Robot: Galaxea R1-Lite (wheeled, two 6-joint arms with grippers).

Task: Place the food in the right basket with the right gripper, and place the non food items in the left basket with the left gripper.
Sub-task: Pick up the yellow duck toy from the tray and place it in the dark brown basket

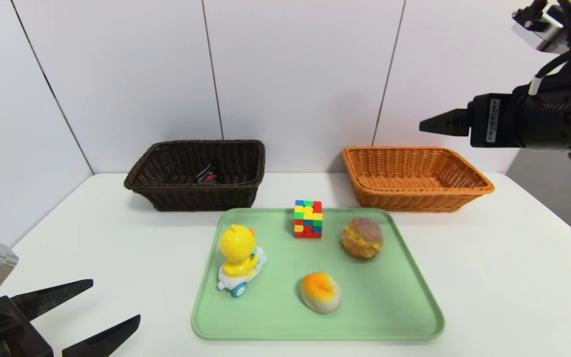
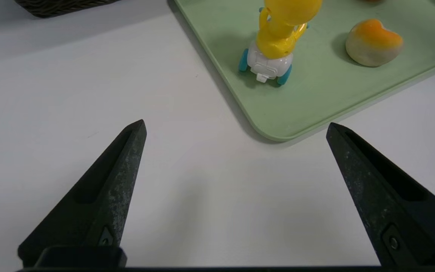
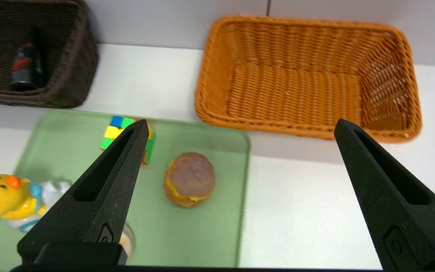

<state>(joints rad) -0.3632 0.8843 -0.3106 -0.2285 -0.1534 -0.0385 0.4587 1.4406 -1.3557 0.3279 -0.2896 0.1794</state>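
A green tray [image 1: 404, 297] holds the food: a tan bun with a pinkish top [image 1: 362, 238] [image 3: 189, 179] and a pale bun with an orange centre [image 1: 320, 292] [image 2: 374, 43]. It also holds two of the non food items, a yellow duck toy [image 1: 238, 260] [image 2: 278, 34] and a multicoloured cube [image 1: 308, 218] [image 3: 117, 128]. A black tube [image 1: 206, 175] [image 3: 23, 70] lies in the dark left basket [image 1: 191, 197]. The orange right basket [image 1: 414, 201] [image 3: 217, 94] holds nothing. My left gripper [image 1: 116, 299] [image 2: 236, 123] is open, low over the table, near the tray's front left corner. My right gripper [image 1: 422, 128] [image 3: 241, 121] hangs open, high above the table's right side.
Both baskets stand against the white back wall, with the tray in front of them. Bare white table lies on either side of the tray and between the baskets.
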